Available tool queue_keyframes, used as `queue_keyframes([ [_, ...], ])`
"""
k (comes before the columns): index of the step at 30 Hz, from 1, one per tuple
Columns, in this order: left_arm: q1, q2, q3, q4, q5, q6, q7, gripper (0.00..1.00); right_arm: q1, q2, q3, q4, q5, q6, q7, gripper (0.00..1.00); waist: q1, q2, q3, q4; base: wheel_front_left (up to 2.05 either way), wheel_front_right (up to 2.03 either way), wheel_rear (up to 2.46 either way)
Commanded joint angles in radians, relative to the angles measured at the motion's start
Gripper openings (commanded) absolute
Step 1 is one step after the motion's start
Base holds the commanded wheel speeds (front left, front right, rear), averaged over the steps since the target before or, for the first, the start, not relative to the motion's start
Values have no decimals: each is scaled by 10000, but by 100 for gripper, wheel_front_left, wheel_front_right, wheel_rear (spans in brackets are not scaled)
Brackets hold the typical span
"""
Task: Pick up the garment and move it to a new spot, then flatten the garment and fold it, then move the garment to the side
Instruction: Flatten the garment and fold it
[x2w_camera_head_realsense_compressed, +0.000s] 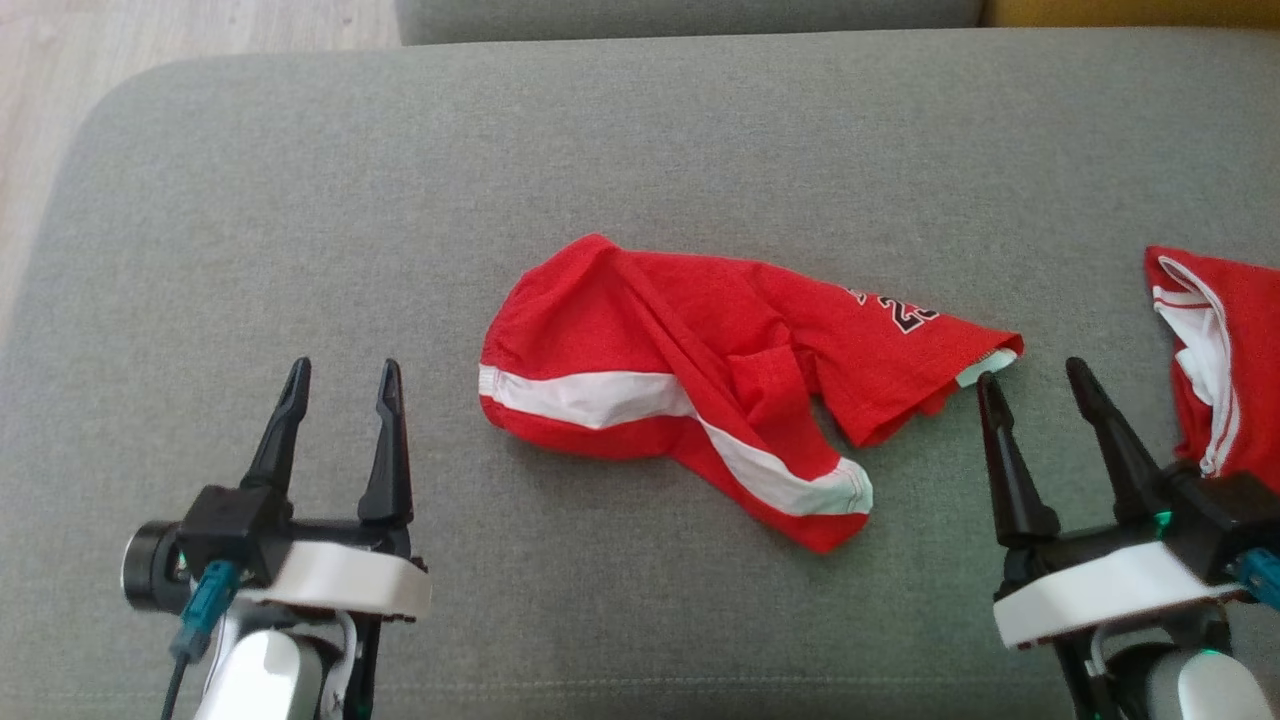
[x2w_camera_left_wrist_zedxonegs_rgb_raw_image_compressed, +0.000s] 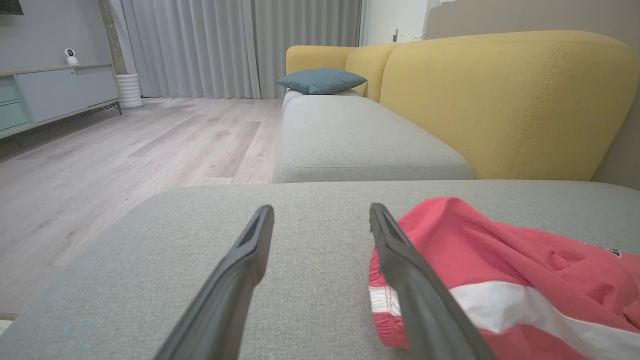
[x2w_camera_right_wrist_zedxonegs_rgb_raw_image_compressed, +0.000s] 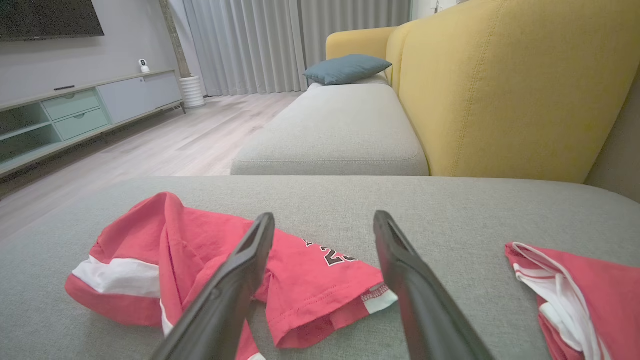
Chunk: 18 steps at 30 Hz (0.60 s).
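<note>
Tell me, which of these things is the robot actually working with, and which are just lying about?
Part of the job:
- crumpled red garment with the white stripe
- left claw and right claw, both open, one on either side of it
- grey seat it lies on

Probably just lying about:
- second red garment at the right edge
- teal cushion
- yellow sofa
- cabinet

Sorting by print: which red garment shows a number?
The crumpled middle garment, with a broad white stripe; the right-edge garment shows only thin white trim.
</note>
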Motion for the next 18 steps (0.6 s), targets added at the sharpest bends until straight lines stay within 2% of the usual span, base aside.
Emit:
queue_keyframes([
  [1, -335, 229, 387, -377, 114, -28, -52, 100, -167, -53, 183, -427, -52, -7, 46, 100, 0, -1, -26, 35, 0, 0, 0],
  [14, -387, 285, 324, -296, 211, -177, -52, 100, -102, -53, 135, -526, 58, -7, 62, 100, 0, -1, -12, 43, 0, 0, 0],
  [18, -816, 338, 14, -267, 228, -515, 135, 100, -153, -53, 131, -571, 78, -7, 83, 100, 0, -1, 186, 92, 0, 0, 0],
])
